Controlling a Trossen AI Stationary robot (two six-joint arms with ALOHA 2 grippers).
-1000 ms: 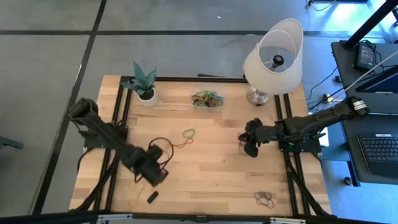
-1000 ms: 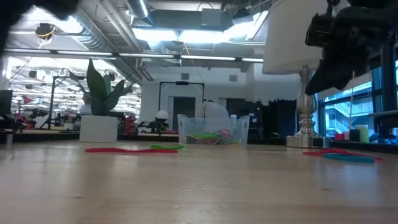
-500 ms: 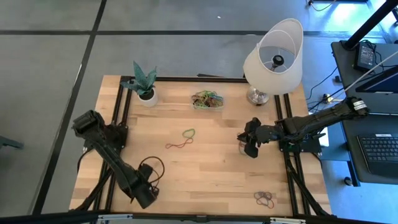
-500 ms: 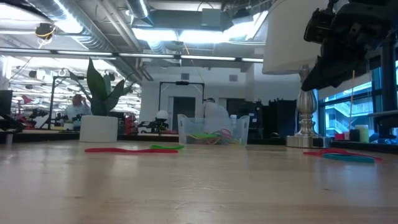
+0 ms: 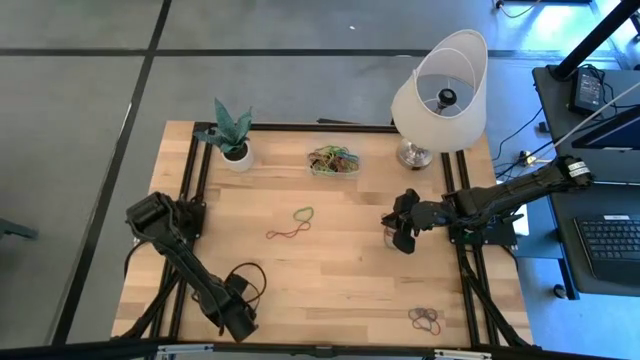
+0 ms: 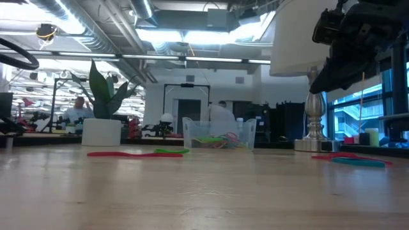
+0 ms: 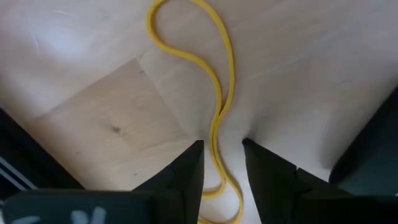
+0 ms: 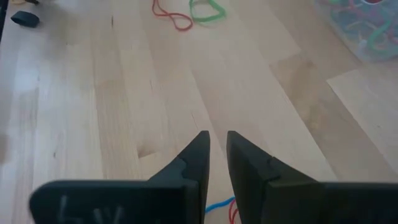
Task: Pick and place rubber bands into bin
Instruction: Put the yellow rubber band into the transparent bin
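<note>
Rubber bands: a thin yellow loop (image 7: 219, 93) lies on the pale wood table (image 5: 340, 270) at its near left corner, running between my left gripper's (image 7: 222, 163) parted dark fingers, which straddle it without clamping. My right gripper (image 8: 217, 149) hovers at the table's right side, its fingers narrowly apart and empty. The clear plastic bin (image 5: 334, 161), holding a colourful tangle, sits at the far edge beside the lamp (image 5: 438, 95)

Yellow rubber band (image 7: 219, 106), green (image 8: 207, 10) and red (image 8: 172, 15) bands, pale wood table (image 5: 340, 270)
</note>
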